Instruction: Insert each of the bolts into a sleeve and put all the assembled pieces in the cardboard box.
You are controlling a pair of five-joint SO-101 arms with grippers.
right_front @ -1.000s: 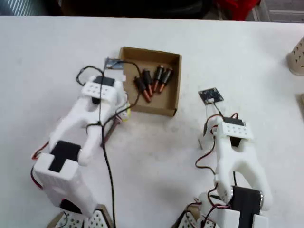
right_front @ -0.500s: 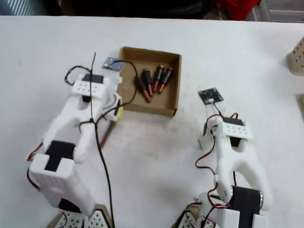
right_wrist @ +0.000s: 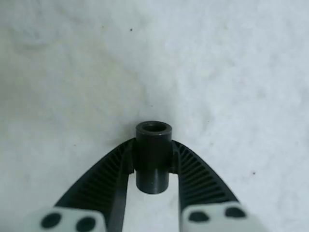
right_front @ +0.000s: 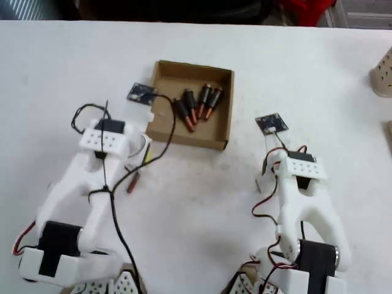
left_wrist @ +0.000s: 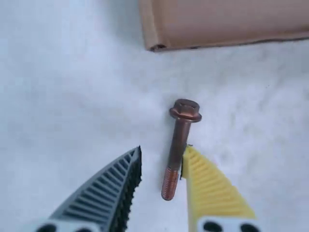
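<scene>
Copper-brown bolt (left_wrist: 179,150) flat on the white table (right_front: 61,61), hex head toward the cardboard box (left_wrist: 217,24) and threaded end toward the wrist, a little short of the box's near wall. Around its shank, the left gripper (left_wrist: 162,151), fingers spread wide and clamping nothing: yellow finger (left_wrist: 207,188) right against the shank, perhaps just touching it, grey finger (left_wrist: 111,188) apart on the other side. From above, the same bolt (right_front: 133,182) on the table just off the box's near left corner, beside the left arm's white wrist. Inside the cardboard box (right_front: 196,142), four assembled pieces (right_front: 191,105) lying side by side on the floor, dark sleeves toward the far wall and copper shanks toward the near wall. Black sleeve (right_wrist: 153,157) pinched between the two dark fingers of the right gripper (right_wrist: 152,145), clenched on its sides, open bore pointing away from the wrist over bare table. Right arm well apart from the box, to its right. Small camera board (right_front: 141,93) by the box's left wall and another (right_front: 271,124) ahead of the right arm, each on a black cable. Beige perforated object (right_front: 383,73) at the table's right edge.
</scene>
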